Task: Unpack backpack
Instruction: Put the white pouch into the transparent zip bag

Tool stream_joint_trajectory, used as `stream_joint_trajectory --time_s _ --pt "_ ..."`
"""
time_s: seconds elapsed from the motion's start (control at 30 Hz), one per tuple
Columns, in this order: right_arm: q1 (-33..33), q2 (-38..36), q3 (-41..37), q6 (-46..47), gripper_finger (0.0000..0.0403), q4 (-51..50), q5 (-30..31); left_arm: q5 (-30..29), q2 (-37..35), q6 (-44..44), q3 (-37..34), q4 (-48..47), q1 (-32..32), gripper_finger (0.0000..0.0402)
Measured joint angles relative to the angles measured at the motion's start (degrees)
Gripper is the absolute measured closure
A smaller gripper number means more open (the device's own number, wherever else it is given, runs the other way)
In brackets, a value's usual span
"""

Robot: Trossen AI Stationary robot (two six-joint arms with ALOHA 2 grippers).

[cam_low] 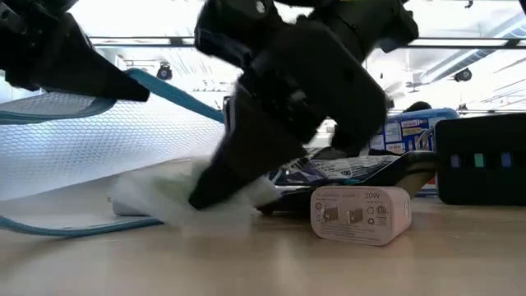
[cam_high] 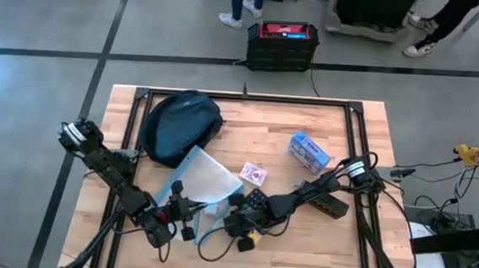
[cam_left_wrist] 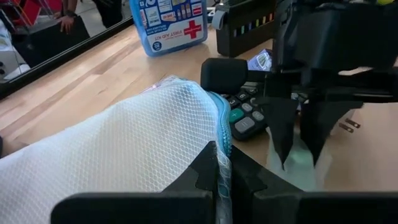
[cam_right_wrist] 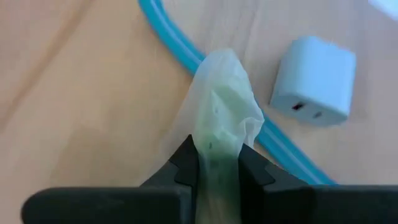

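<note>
The dark navy backpack [cam_high: 181, 126] lies at the table's far left, touched by neither gripper. My left gripper [cam_high: 175, 207] is near the front edge, shut on a white mesh zip pouch [cam_high: 205, 178] with a blue zipper. My right gripper [cam_high: 246, 227] is just to its right, shut on a crumpled translucent plastic piece [cam_right_wrist: 219, 118]. A white charger block [cam_low: 362, 215] rests on the wood beside it, and the pouch's lower blue edge [cam_right_wrist: 171, 40] loops along the table. My left gripper pinches the mesh pouch at its blue zipper edge [cam_left_wrist: 222, 146] between the two fingers. The pouch is raised off the table at that edge [cam_low: 99, 136] and slopes down away from the fingers. My right gripper pinches the crumpled plastic piece [cam_right_wrist: 214, 146] between both fingers, coming from above and slanting down. The plastic bulges out beyond the fingertips, and its lower end [cam_low: 177, 205] lies on the table.
A blue and white first-aid box [cam_high: 308, 151], a small pink card pack [cam_high: 254, 173] and a dark calculator-like device [cam_left_wrist: 247, 118] lie right of the pouch. A flat black item [cam_high: 329, 206] sits under the right arm. A black box with a red top [cam_high: 281, 44] and people's legs stand beyond the table.
</note>
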Motion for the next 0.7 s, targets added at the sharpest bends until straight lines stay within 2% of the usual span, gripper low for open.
stream_joint_trajectory --time_s 0.2,0.4,0.57,0.63,0.7 --pt "-0.46 0.98 0.08 -0.31 0.0362 3.73 -0.37 -0.03 0.0 0.05 0.3 0.68 0.44 0.0402" --pt "-3.75 3.39 0.79 2.67 0.0362 4.54 -0.2 0.84 0.62 0.28 1.56 1.09 0.66 0.0402" --pt "-5.76 3.67 1.34 6.51 0.0362 6.08 11.36 1.63 1.39 1.55 2.05 1.3 0.81 0.0402" --pt "-5.92 3.4 1.34 5.82 0.0359 7.05 11.68 1.67 1.43 1.57 1.99 1.18 0.81 0.0402" --pt "-5.34 2.91 1.34 5.25 0.0353 7.54 9.27 1.68 1.44 1.57 1.83 1.0 0.79 0.0402"
